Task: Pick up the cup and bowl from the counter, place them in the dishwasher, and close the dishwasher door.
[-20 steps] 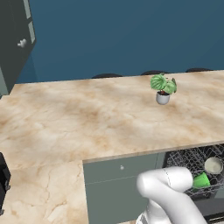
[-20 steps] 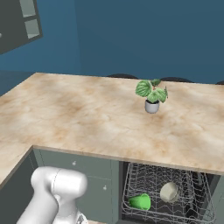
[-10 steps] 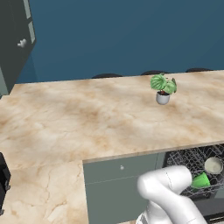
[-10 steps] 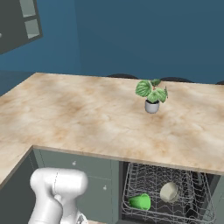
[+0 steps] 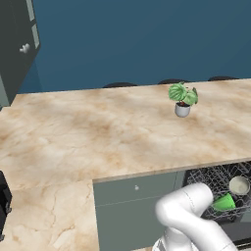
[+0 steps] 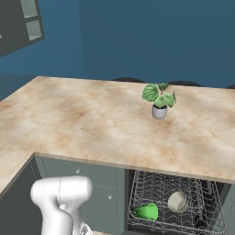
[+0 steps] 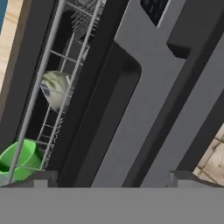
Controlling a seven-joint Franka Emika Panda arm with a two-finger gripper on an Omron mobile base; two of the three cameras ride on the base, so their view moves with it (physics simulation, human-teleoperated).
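The green cup (image 5: 224,202) (image 6: 147,211) lies on its side in the silver-grey wire rack (image 6: 151,186) of the open dishwasher. The grey bowl (image 5: 238,185) (image 6: 177,201) rests just beside it in the same rack. In the hand view the cup (image 7: 22,159) and the bowl (image 7: 54,87) show behind the rack wires at the left. The dark grey dishwasher door (image 7: 144,100) runs across the middle of that view. My gripper (image 7: 112,178) is open, close to the door's inner face, with nothing held. The arm bends low in front of the cabinets.
A potted plant (image 5: 182,99) (image 6: 159,100) stands on the marbled counter (image 5: 98,132) (image 6: 87,119) above the dishwasher. Grey-green drawer fronts (image 5: 137,196) sit left of the rack. A dark wall cabinet (image 5: 17,44) hangs at the upper left.
The arm's elbow has shifted slightly. Cup, bowl and rack have not moved.
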